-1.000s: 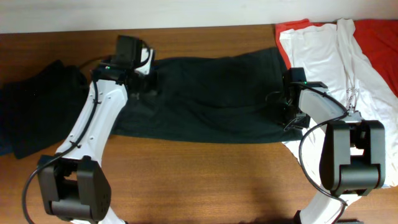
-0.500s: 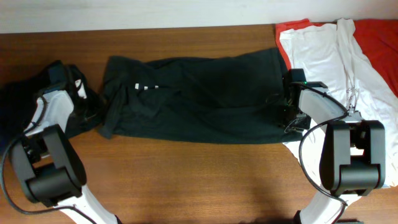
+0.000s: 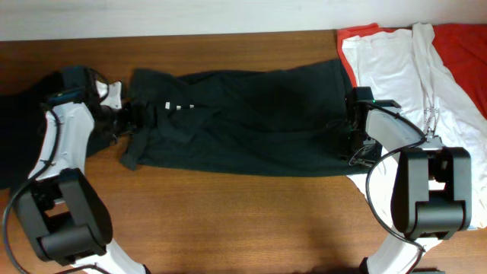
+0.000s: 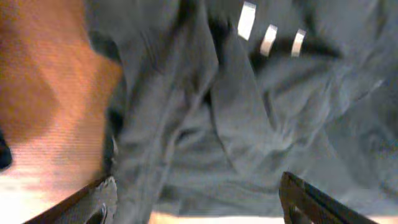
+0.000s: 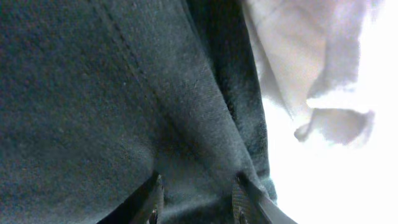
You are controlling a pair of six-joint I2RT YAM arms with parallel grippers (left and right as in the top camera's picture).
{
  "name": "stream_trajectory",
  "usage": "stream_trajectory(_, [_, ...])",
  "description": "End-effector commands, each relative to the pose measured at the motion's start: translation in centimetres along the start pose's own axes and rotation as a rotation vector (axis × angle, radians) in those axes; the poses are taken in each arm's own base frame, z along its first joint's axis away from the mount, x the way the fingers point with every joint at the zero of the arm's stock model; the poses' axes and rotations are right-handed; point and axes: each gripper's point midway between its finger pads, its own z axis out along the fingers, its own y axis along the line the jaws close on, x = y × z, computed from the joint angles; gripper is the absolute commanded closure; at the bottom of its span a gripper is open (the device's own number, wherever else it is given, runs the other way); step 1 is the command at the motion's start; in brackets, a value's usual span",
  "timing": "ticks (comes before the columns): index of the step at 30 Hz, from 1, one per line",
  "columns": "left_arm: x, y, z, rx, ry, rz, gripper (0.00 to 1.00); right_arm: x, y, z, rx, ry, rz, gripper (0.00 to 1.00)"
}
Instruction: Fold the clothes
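Two hands at one black shirt

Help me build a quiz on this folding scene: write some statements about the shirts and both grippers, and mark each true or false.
1. The black cloth T-shirt lies spread along the wooden table. True.
2. The white cloth T-shirt lies beside the left arm. False: it lies at the right arm's end, on red-orange cloth.
3. The left gripper is open over the black shirt. True.
4. The right gripper hangs clear of all cloth. False: it pinches a fold at the black shirt's edge.
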Motion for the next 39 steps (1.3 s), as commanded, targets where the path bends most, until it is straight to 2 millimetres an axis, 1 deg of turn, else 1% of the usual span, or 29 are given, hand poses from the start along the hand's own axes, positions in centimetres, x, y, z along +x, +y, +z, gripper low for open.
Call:
stream_trajectory(1, [2.2,1.4,1.7,-0.231,0.065,0.105,0.17,0.6,-0.6,0.8,0.021,0.032,0.009,0.57])
stream_trajectory(2, [2.6,1.7,2.2,-0.265,0.067,0.12,0.2,0.6,-0.5,0.8,0.014,0.034,0.01,0.57])
stream_trajectory(3, [3.5,2.5,3.2,-0.331,0.08,0.14,0.26,0.7,-0.4,0.8,0.011,0.037,0.009,0.57])
stream_trajectory(5, [4.9,4.2,4.1,-0.407,0.102,0.143,0.3,0.9,-0.4,0.8,0.006,0.044,0.008,0.57])
stream_trajectory(6, [5.0,4.9,3.9,-0.448,0.104,0.144,0.38,0.9,-0.4,0.8,0.006,0.044,0.008,0.57])
stream_trajectory(7, [4.7,5.6,3.5,-0.493,0.091,0.129,0.47,0.9,-0.4,0.8,0.006,0.044,0.008,0.57])
stream_trajectory(8, [4.3,6.4,3.1,-0.553,0.071,0.112,0.81,0.8,-0.3,0.8,0.006,0.043,0.009,0.57])
stream_trajectory(9, [4.2,6.9,2.7,-0.583,0.067,0.112,0.95,0.9,-0.4,0.8,0.006,0.043,0.008,0.57])
stream_trajectory(10, [3.7,7.9,1.7,-0.668,0.053,0.115,0.98,0.9,-0.4,0.8,0.007,0.043,0.008,0.57])
stream_trajectory(11, [3.2,9.1,0.1,-0.768,0.042,0.118,0.95,0.9,-0.4,0.8,0.007,0.044,0.008,0.57])
stream_trajectory(13, [2.8,10.1,-1.6,-0.868,0.022,0.117,0.89,0.7,-0.9,0.9,0.006,0.047,0.027,0.57])
stream_trajectory(14, [2.6,10.8,-2.3,-0.922,0.016,0.114,0.79,0.8,-1.4,0.9,0.007,0.054,0.04,0.57])
stream_trajectory(15, [2.0,11.4,-2.6,-0.928,-0.016,0.091,0.5,0.9,-2.0,1.0,0.009,0.066,0.057,0.57])
stream_trajectory(16, [1.4,11.7,-2.6,-0.916,-0.049,0.07,0.45,0.9,-2.4,1.1,0.01,0.073,0.069,0.57])
stream_trajectory(18, [0.0,12.7,-3.1,-0.92,-0.121,0.03,0.45,0.9,-2.6,1.1,0.008,0.074,0.075,0.57])
stream_trajectory(19, [-0.3,13.1,-3.3,-0.923,-0.136,0.016,0.39,0.9,-2.6,1.1,0.008,0.074,0.075,0.57])
stream_trajectory(20, [-0.2,13.3,-2.8,-0.868,-0.136,-0.002,0.27,0.9,-2.6,1.1,0.006,0.075,0.075,0.57])
stream_trajectory(21, [0.0,12.2,-1.3,-0.735,-0.127,-0.014,0.25,1.0,-2.5,1.1,0.006,0.077,0.075,0.57])
stream_trajectory(22, [1.0,9.3,0.3,-0.534,-0.084,-0.006,0.28,1.1,-2.6,1.1,0.008,0.083,0.073,0.57])
stream_trajectory(24, [2.2,5.6,0.4,-0.329,-0.051,-0.002,0.29,1.3,-2.6,1.1,0.01,0.091,0.072,0.57])
stream_trajectory(25, [1.8,4.1,-1.0,-0.268,-0.089,0.006,0.28,1.5,-2.7,1.1,0.012,0.097,0.071,0.57])
stream_trajectory(26, [1.0,1.8,-3.2,-0.186,-0.163,0.027,0.28,1.6,-2.7,1.1,0.013,0.101,0.07,0.57])
stream_trajectory(27, [1.2,1.0,-4.7,-0.163,-0.19,0.003,0.28,1.6,-2.7,1.1,0.013,0.101,0.071,0.57])
stream_trajectory(29, [3.0,1.4,-4.9,-0.191,-0.134,-0.059,0.3,1.6,-2.7,1.1,0.013,0.101,0.071,0.57])
stream_trajectory(30, [4.9,2.7,-3.9,-0.245,-0.069,-0.14,0.32,1.6,-2.7,1.1,0.013,0.101,0.07,0.57])
stream_trajectory(32, [7.8,4.8,-2.1,-0.335,-0.023,-0.291,0.37,1.6,-2.7,1.1,0.014,0.102,0.07,0.57])
stream_trajectory(34, [9.8,6.4,-0.8,-0.406,0.001,-0.302,0.38,1.7,-2.8,1.1,0.015,0.107,0.069,0.57])
stream_trajectory(36, [10.2,8.1,-0.3,-0.484,-0.031,-0.31,0.38,1.7,-2.8,1.1,0.015,0.107,0.069,0.57])
stream_trajectory(39, [9.7,8.3,0.6,-0.477,-0.08,-0.306,0.38,1.7,-2.8,1.1,0.015,0.108,0.069,0.57])
